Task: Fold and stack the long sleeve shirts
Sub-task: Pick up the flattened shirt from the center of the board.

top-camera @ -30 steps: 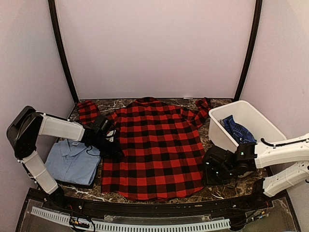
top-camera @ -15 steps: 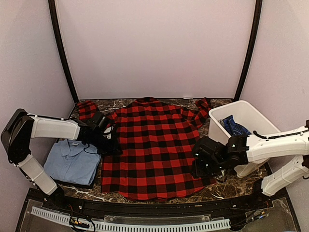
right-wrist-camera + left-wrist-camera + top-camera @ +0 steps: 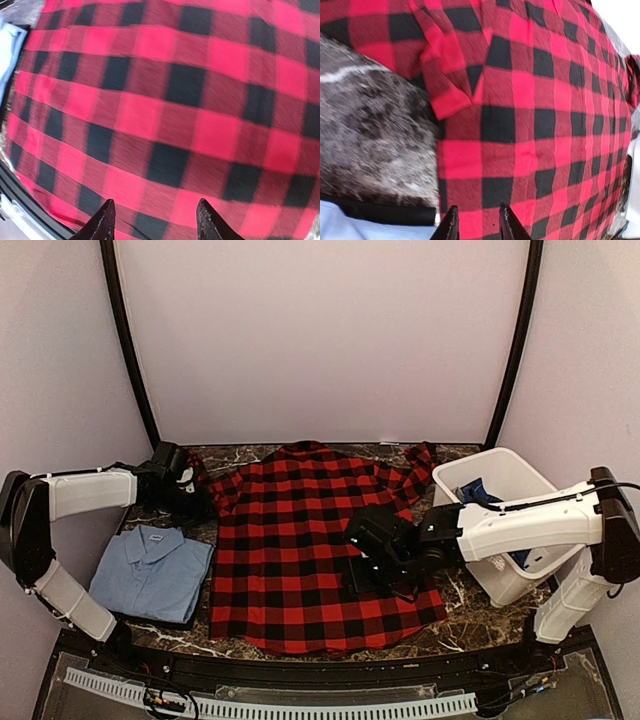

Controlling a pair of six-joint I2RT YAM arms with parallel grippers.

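- 3 shirts are here. The red shirt (image 3: 320,540) lies flat and spread out in the middle of the desk (image 3: 375,135).
- The blue shirt (image 3: 150,575) is already folded. It sits on the left, just beside the red shirt.
- The dark shirt (image 3: 487,502) is bunched up in the white bin (image 3: 500,465) on the right.
- The left jaws are open only a little and hold nothing. They are low over the red shirt's left side, near where the sleeve (image 3: 375,25) joins it.
- The right jaws are open about halfway and hold nothing. They hang over the lower right part of the red shirt.
- I think the red shirt is soft, floppy and light. It looks like thick, fuzzy cloth, so it should not slip out of a pinch. It cannot break, but it will sag and wrinkle when lifted.
- The flat middle gives nothing to pinch. Better spots are the edges: a sleeve end, a shoulder, or a bottom corner.
- 2 pinches on the same side should keep the fold straight. With only 1 pinch, the cloth would likely droop and bunch up.
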